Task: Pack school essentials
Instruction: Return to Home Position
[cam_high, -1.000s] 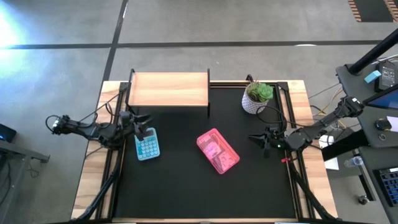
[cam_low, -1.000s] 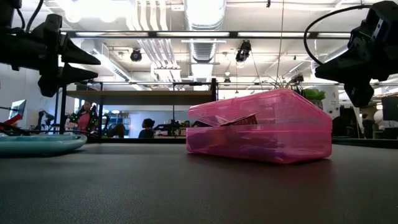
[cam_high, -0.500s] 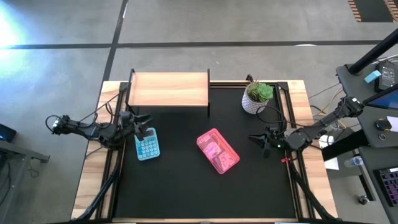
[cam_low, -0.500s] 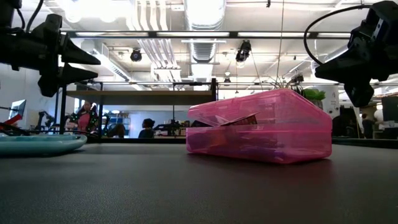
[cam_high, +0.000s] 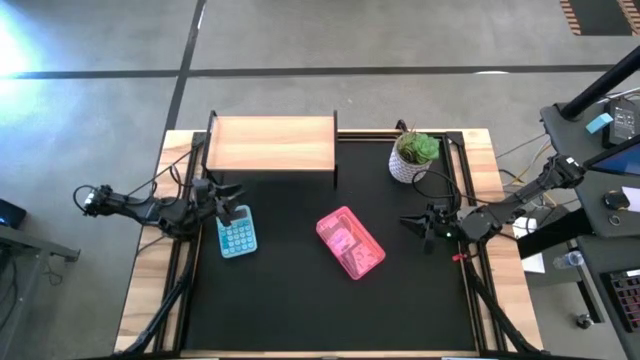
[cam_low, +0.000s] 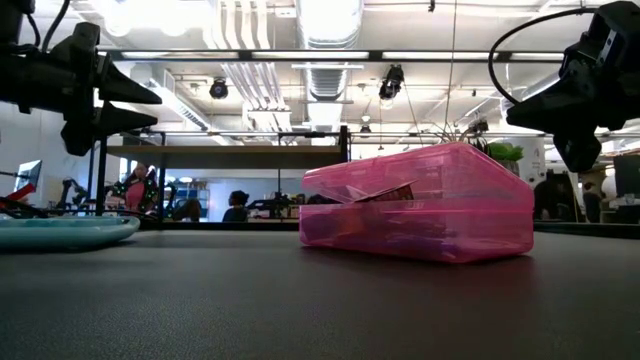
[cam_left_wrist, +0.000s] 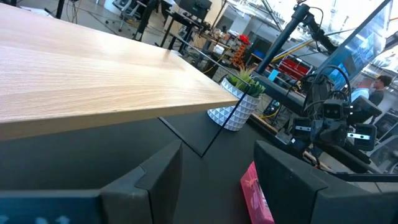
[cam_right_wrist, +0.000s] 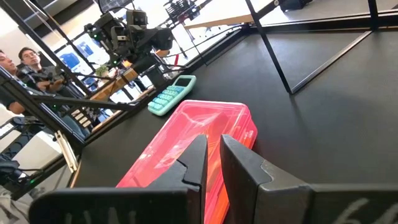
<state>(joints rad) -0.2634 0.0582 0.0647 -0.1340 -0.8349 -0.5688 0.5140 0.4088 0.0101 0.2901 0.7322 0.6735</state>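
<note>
Resting slightly open mid-mat, the pink box (cam_high: 351, 243) lies well apart from both arms.
Its lid is slightly raised; through the tinted walls the contents show only as vague shapes. The left gripper (cam_high: 232, 200), fingers spread and empty, hangs over the far end of a teal calculator (cam_high: 236, 237) at the mat's left edge. The right gripper (cam_high: 406, 222), fingers almost pressed together and holding nothing, hovers by the right edge, near the plant (cam_high: 414, 156). A wooden shelf (cam_high: 270, 143) stands at the far side of the black mat (cam_high: 300, 300). Beyond are grey floor, ceiling ducts, lamps and people at desks.
</note>
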